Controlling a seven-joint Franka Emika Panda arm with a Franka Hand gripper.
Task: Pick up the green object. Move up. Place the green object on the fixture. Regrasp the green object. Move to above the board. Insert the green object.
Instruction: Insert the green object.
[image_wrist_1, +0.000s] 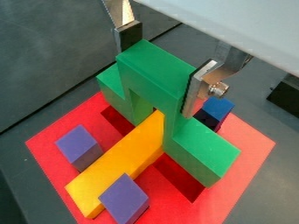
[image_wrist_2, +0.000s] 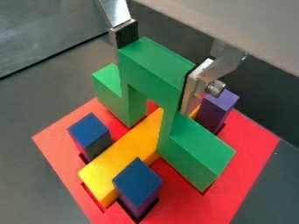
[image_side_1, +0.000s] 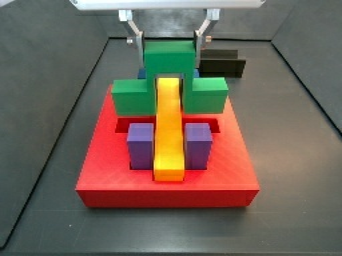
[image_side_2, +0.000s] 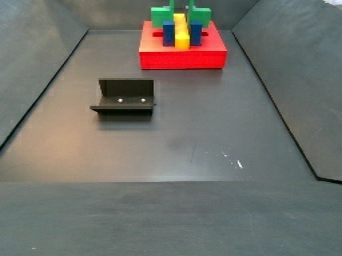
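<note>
Pincer around green object, fingertips hidden.

Green object — astride yellow bar on board — in end effector.

Lab robot test cell, not a home or shop. Dark grey matte floor boxed in by low dark walls on the sides, seen in both side views; plain, scuffed, a few light scratch marks. Only purpose-made rig items inside: the fixture, a dark L-shaped bracket on a base plate, standing alone on the floor, and the board, a red slab with cut-out recesses holding a yellow bar plus blue and purple blocks, toy-like benchmark pieces. The gripper with flat silver fingers hangs over the board's middle, closed on the green object.
</note>
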